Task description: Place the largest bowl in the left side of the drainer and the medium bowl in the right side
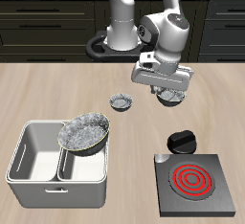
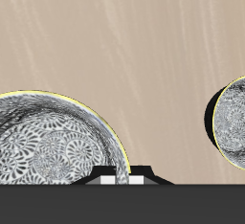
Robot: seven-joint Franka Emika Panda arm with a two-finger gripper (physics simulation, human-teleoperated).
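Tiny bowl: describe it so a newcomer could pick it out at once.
Find the drainer, the light grey two-compartment tub near the front edge, with the largest bowl tilted in it. Farther back on the tabletop sits the tiny bowl, beside the gripper. It is the smallest of three matching bowls and stands uncovered, while the medium bowl lies under the gripper.

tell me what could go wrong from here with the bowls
The gripper is right at the medium bowl, but whether the fingers straddle its rim is hidden, so a pinch may slip. The largest bowl sits tilted over the drainer wall and could obstruct the second drop. The tiny bowl nearby could get knocked.
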